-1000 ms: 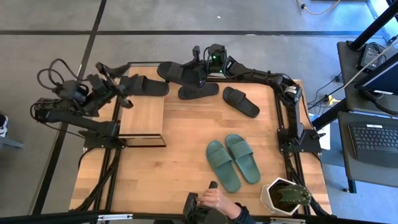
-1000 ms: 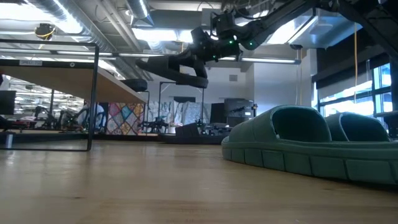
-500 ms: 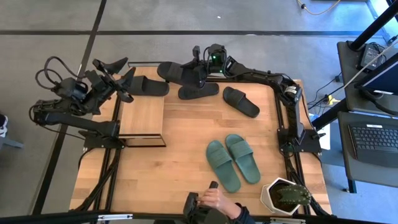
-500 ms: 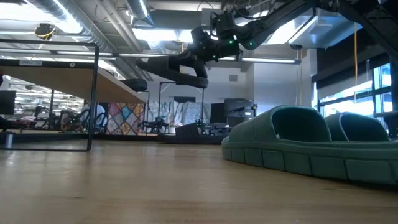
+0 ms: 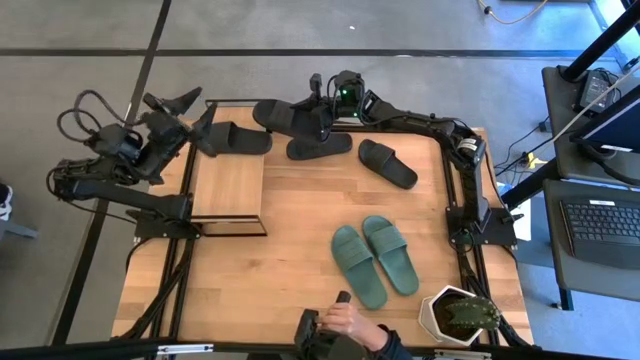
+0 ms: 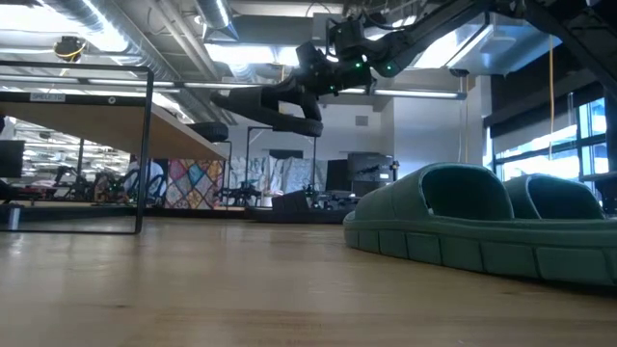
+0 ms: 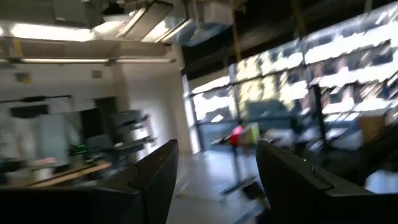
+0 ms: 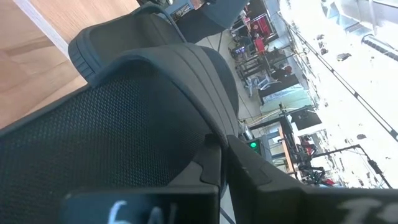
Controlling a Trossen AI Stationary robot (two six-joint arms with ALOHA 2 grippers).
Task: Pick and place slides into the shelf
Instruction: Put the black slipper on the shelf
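Note:
My right gripper (image 5: 312,120) is shut on a black slide (image 5: 283,114), held up in the air over the table's far edge, above a second black slide (image 5: 322,147). A third black slide (image 5: 388,163) lies on its sole to the right of these. Another black slide (image 5: 236,138) lies at the far end of the shelf (image 5: 228,186). The teal pair (image 5: 375,258) rests sole-down, near right. My left gripper (image 5: 190,112) hangs open in the air at the shelf's far left corner, touching nothing. My right gripper pinches the black slide's sole at its heel end (image 8: 186,155), behind the strap (image 8: 186,68). The fingers (image 8: 214,168) come in about level from the table's right and lie along the slide. It hangs roughly level and clear of the table (image 6: 270,106).
A person's hand (image 5: 345,320) with a dark device is at the table's near edge, and a potted plant (image 5: 460,315) stands at the near right corner. The shelf's thin black frame (image 6: 147,145) rises at the left. Bare wood lies between the shelf and the teal pair.
My left gripper has rolled about its own line and tipped upward, shifting slightly toward the far edge, still open. My right gripper and its slide have kept still.

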